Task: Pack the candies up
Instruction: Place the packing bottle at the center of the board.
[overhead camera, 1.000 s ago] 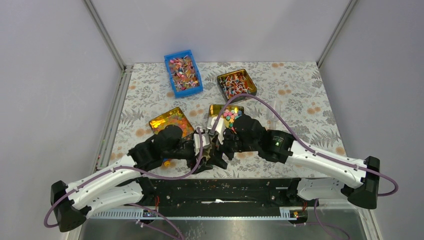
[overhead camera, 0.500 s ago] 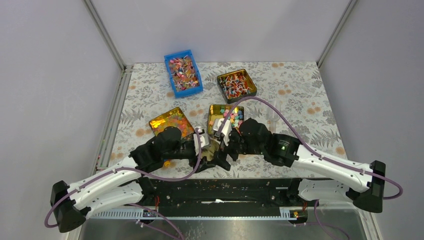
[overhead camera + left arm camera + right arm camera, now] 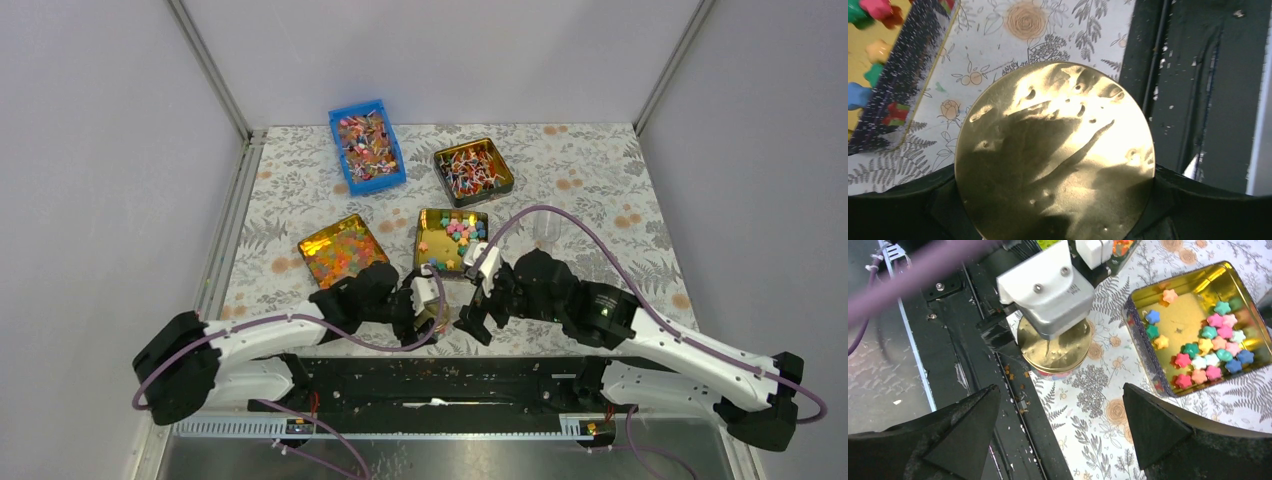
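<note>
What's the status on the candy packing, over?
Left end effector clamped on round gold lid. Right end effector open, empty. Candies in square gold tin. Nothing blocking.

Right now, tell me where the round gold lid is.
The gold lid is low in the middle of the top view, gripped by the left hand at the table's near edge, close to the gold tin of star candies.

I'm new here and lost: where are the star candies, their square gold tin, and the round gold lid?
star candies (image 3: 1205,346): right wrist view, on a star mid-cluster.
square gold tin (image 3: 1182,315): right wrist view, bare floor.
round gold lid (image 3: 1053,155): left wrist view, middle of its top.
</note>
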